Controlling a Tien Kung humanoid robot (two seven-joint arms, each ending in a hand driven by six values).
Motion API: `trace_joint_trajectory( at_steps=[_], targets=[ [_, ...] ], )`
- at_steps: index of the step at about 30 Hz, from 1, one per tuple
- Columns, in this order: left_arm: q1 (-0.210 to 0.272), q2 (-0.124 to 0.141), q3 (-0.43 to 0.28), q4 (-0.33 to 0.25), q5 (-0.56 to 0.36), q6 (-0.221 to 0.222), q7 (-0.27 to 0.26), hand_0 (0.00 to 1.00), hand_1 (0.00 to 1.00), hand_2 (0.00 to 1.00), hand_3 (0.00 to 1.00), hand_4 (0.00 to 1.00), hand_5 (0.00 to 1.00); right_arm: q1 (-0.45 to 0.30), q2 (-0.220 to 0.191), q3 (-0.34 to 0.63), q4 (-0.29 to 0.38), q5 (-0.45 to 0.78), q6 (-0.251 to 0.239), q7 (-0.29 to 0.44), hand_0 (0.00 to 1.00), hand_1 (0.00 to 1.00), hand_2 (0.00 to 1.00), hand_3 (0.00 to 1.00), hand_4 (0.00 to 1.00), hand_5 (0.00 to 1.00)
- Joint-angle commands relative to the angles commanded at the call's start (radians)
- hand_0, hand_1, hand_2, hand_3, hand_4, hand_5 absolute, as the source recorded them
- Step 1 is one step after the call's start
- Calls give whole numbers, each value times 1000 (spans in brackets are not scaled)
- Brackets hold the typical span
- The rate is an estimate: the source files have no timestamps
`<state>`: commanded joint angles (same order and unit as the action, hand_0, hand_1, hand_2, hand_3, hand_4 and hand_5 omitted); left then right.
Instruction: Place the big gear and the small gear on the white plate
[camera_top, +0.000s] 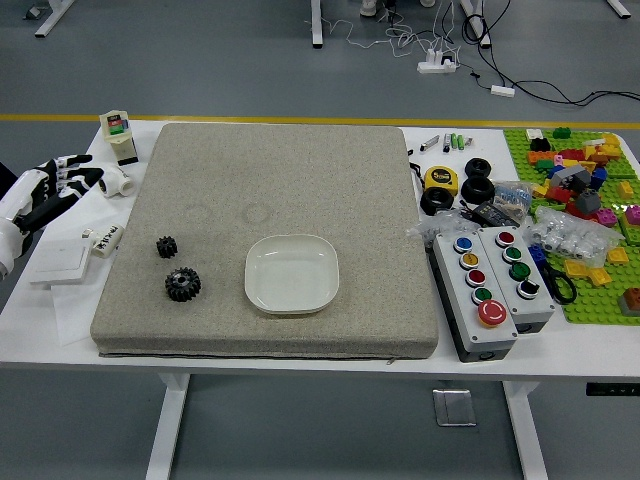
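Grey floor (280, 420) stretches behind and below the white table (50, 345), and on the table a thick grey-beige pad (300, 180) lies under the white plate (292, 274), reaching well out to every side of it. Far to the plate's right is a green brick board (600, 308); between the two stand the button boxes (487, 300). The left hand (62, 190) reaches in well to the plate's left and somewhat farther back, its fingers extended and loosely spread, with nothing in their grasp. The right hand is out of view. Shallow and round-cornered, the plate sits with its open side up, no long axis standing out. To its left lies the big gear (182, 284); the small gear (167, 246) is also left of it, a little farther back.

Both gears are still to be placed, so the step in hand looks to be reaching for the first. Next, the left hand should come over one gear, pinch it and carry it rightward to the plate. Each gear is roundish, with no clear long axis; the big one seems to lie face up, while the small one's facing cannot be told.
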<state>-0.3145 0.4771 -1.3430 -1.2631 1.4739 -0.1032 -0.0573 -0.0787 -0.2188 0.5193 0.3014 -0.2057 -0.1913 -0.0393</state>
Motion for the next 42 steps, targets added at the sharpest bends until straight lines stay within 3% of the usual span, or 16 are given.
trace_joint_trajectory(
  at_steps=[3, 10, 12, 20, 29, 30, 35, 36, 41, 42],
  targets=[
    [-15, 8, 40, 5, 71, -13, -9, 698, 733, 773, 834, 981, 246, 0, 0, 1, 0, -1, 0, 0, 790, 823, 857, 829, 959, 821],
    [-53, 32, 174, 5, 370, -84, -24, 660, 698, 743, 806, 973, 196, 4, 0, 5, 1, -2, 0, 2, 789, 823, 857, 829, 959, 821],
    [-60, 31, 200, 7, 455, -88, -27, 654, 686, 733, 804, 961, 144, 5, 0, 9, 1, -1, 0, 3, 785, 823, 857, 828, 958, 821],
    [-76, 23, 251, 10, 788, -90, -38, 632, 673, 726, 804, 953, 124, 10, -1, 17, 1, -4, -1, 7, 787, 821, 856, 827, 957, 820],
    [-99, 15, 283, 22, 795, -90, -39, 616, 662, 710, 801, 945, 114, 12, -1, 14, 2, -3, -1, 6, 785, 821, 855, 826, 957, 820],
    [-102, 14, 287, 20, 795, -94, -37, 590, 643, 657, 745, 878, 97, 12, -1, 15, 2, -5, -1, 6, 784, 820, 855, 826, 957, 820],
    [-119, 9, 306, 24, 795, -106, -31, 590, 643, 657, 745, 878, 97, 13, -1, 15, 2, -7, -1, 5, 784, 820, 855, 826, 957, 820],
    [-122, 7, 310, 25, 795, -108, -31, 549, 588, 616, 661, 797, 84, 13, -1, 15, 2, -7, -2, 5, 784, 820, 855, 825, 957, 820],
    [-146, -9, 338, 44, 787, -111, -28, 549, 588, 616, 661, 797, 84, 14, -1, 17, 3, -9, -3, 6, 784, 820, 855, 825, 957, 820],
    [-150, -11, 343, 48, 786, -112, -27, 544, 575, 600, 629, 735, 87, 14, -1, 16, 4, -8, -3, 6, 783, 819, 854, 826, 957, 820]
  ],
)
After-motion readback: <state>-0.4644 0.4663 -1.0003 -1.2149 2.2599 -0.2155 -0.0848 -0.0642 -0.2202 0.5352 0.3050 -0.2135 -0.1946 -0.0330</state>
